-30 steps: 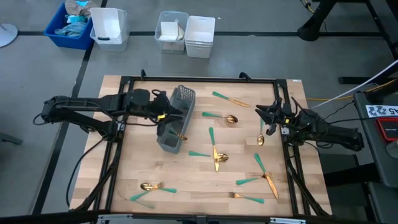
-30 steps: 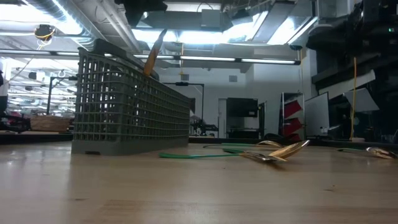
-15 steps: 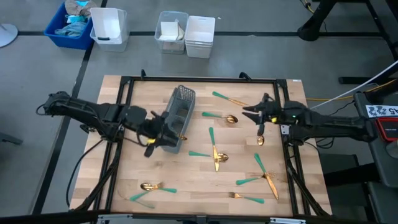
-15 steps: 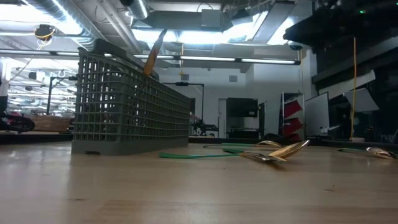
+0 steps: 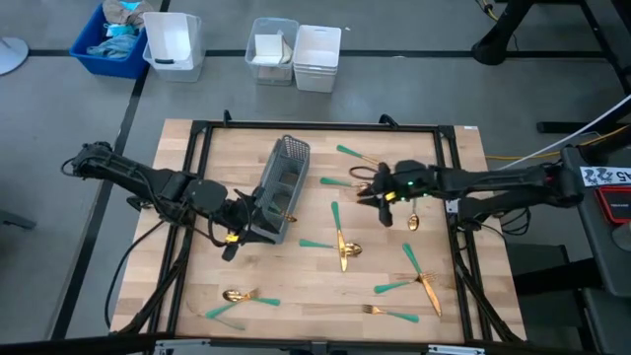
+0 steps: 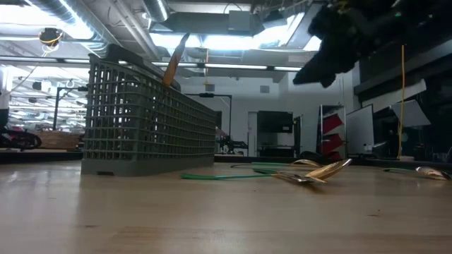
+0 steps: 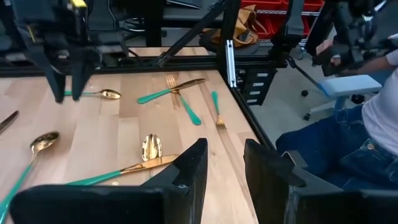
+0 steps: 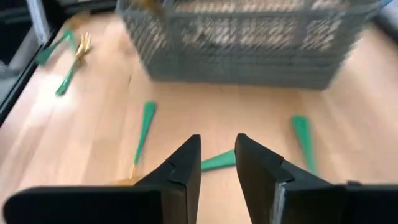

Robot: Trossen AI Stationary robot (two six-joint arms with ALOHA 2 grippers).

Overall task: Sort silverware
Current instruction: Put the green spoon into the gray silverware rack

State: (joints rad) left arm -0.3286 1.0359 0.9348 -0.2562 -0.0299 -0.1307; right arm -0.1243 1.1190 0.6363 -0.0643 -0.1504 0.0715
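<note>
The silverware lies scattered on the wooden table: gold heads, teal handles. A spoon [image 5: 353,184] and a knife [image 5: 361,159] lie far right of the grey mesh caddy [image 5: 280,188]. A crossed knife and spoon [image 5: 341,244] lie mid-table. One piece [image 6: 175,59] stands in the caddy, its gold end sticking out above the rim. My left gripper [image 5: 252,219] hovers open at the caddy's near-left corner, nothing between its fingers [image 7: 225,146]. My right gripper [image 5: 369,193] hangs open above the far spoon, tipped downward, empty [image 8: 217,140].
More pieces lie near the right edge: a spoon [image 5: 412,220], crossed pieces [image 5: 416,277] and a fork [image 5: 390,314]. Another pair [image 5: 241,298] lies near-left. A black frame [image 5: 315,126] rims the table. A seated person [image 7: 348,137] is beyond the near edge.
My right gripper has reached out from the table's right edge toward the middle and tipped downward, ending over the far spoon. My left gripper has swung from the caddy's far-left side toward the near edge, to its near-left corner. The silverware and caddy have stayed put.
</note>
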